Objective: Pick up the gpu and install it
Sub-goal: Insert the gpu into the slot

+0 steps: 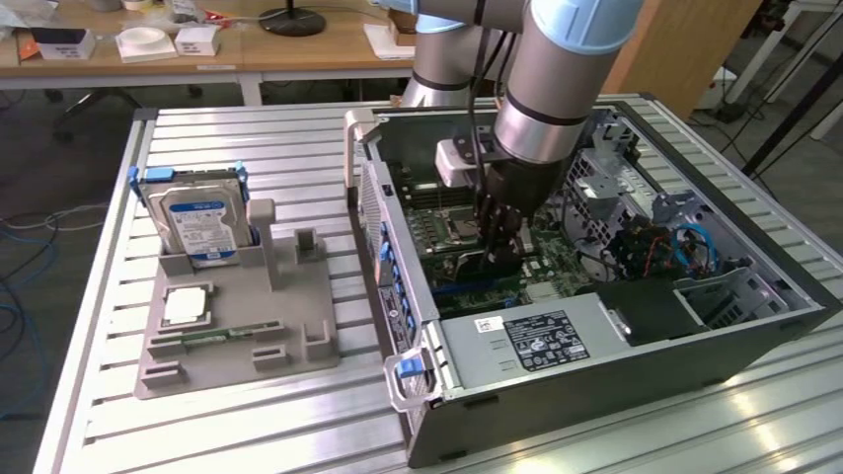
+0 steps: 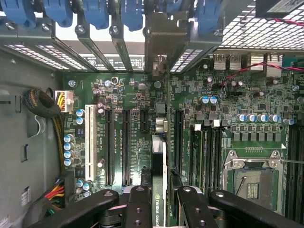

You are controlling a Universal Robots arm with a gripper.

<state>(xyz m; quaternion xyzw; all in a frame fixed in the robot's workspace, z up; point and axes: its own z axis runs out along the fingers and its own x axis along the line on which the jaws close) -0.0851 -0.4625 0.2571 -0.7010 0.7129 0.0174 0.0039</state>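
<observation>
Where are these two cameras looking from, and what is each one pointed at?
Exterior view: off the arm, above and to one side, looking down on the open computer case; the arm shows.
Wrist view: on the wrist, looking along the gripper down onto the motherboard; its black fingers show.
Shared: the gripper holding the gpu edge-on inside the case.

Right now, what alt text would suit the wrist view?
The end effector grips the gpu edge-on, a thin card held over the green motherboard among its long black expansion slots. Blue clips line the case edge.
</observation>
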